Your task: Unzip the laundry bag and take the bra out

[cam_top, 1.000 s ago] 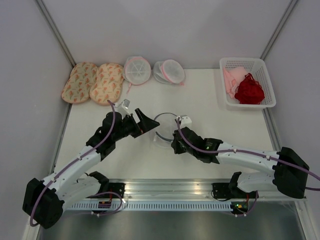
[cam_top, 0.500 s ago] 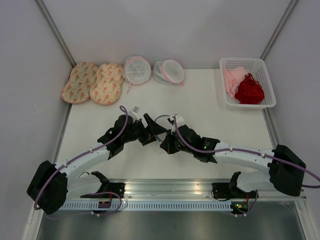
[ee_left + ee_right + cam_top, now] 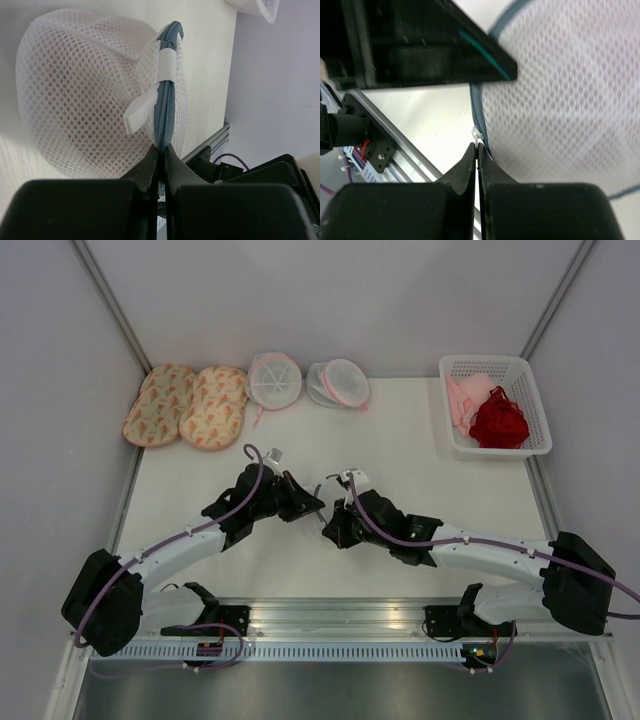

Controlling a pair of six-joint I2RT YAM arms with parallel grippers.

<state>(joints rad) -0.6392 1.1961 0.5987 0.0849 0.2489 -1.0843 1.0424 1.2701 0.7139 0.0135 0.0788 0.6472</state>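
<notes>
Two grippers met over the laundry bag (image 3: 75, 100) near the middle of the worktop, slightly toward its near edge. The left gripper (image 3: 161, 150) was clenched on the bag's dark grey zipper rim (image 3: 165, 105), holding the domed mesh up on edge. The right gripper (image 3: 476, 150) was pinched tight at a small white tab (image 3: 477, 134) on the same rim, probably the zipper pull, though the close view was too blurred to be sure. The bra could not be made out through the mesh and was presumably inside, with the zipper seemingly yet to be run open. The hold on the tab looked slight: a sideways tug could slip it free. If the left grasp gave, the whole bag would drag along instead of unzipping.
</notes>
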